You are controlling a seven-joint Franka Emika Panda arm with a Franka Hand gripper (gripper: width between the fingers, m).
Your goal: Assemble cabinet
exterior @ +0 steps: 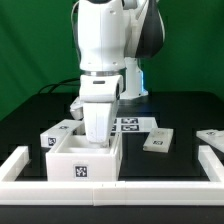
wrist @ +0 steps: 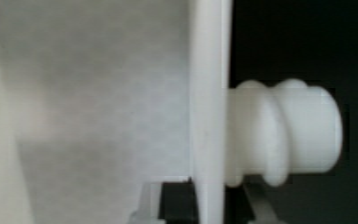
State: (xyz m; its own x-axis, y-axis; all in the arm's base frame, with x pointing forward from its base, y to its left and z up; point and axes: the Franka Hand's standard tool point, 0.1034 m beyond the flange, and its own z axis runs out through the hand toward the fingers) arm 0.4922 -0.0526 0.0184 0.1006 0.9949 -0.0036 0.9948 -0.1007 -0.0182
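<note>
The cabinet body (exterior: 84,163), a white open box with a tag on its front, stands at the front centre just behind the border rail. My gripper (exterior: 97,102) hangs straight over it and is shut on the top edge of one of the box's own walls. In the wrist view this wall (wrist: 87,110) fills the picture edge-on, with a ribbed white knob (wrist: 282,135) sticking out of one face. A dark fingertip (wrist: 178,205) shows on each side of the wall's thin edge. My gripper (wrist: 208,208) clamps that edge.
A tagged white block (exterior: 57,132) lies beside the box on the exterior view's left. The marker board (exterior: 130,125) lies behind. Loose tagged panels lie to the right (exterior: 158,141) and far right (exterior: 211,137). The low white border rail (exterior: 120,190) runs along the front and sides.
</note>
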